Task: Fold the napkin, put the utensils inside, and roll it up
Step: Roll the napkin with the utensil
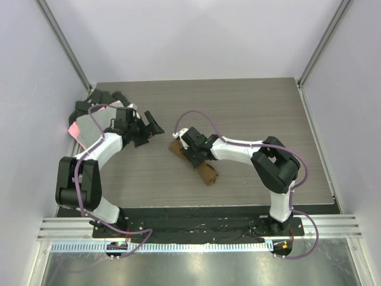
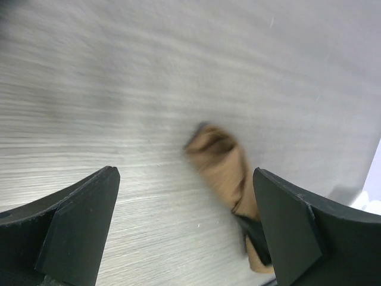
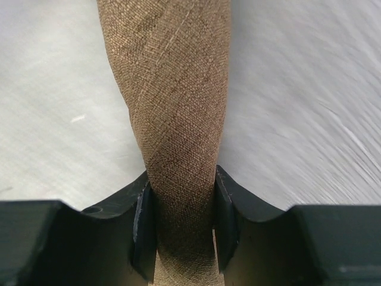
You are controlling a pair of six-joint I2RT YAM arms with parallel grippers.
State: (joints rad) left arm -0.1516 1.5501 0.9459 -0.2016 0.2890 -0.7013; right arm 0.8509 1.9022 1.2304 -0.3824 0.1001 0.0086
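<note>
The brown napkin [image 1: 208,173] lies rolled into a tight tube near the middle of the table, slanting from upper left to lower right. My right gripper [image 1: 193,152] is shut on it: in the right wrist view both pads press the sides of the napkin [image 3: 172,89], with the gripper [image 3: 181,221] straddling the roll. My left gripper [image 1: 150,128] is off to the left, open and holding nothing. In the left wrist view it [image 2: 184,173] stands wide, with the napkin [image 2: 221,161] blurred ahead of it. The utensils are hidden.
A grey cloth with a pink edge [image 1: 88,128] and a heap of black cloths [image 1: 104,98] lie at the table's back left corner, under the left arm. Walls stand close on both sides.
</note>
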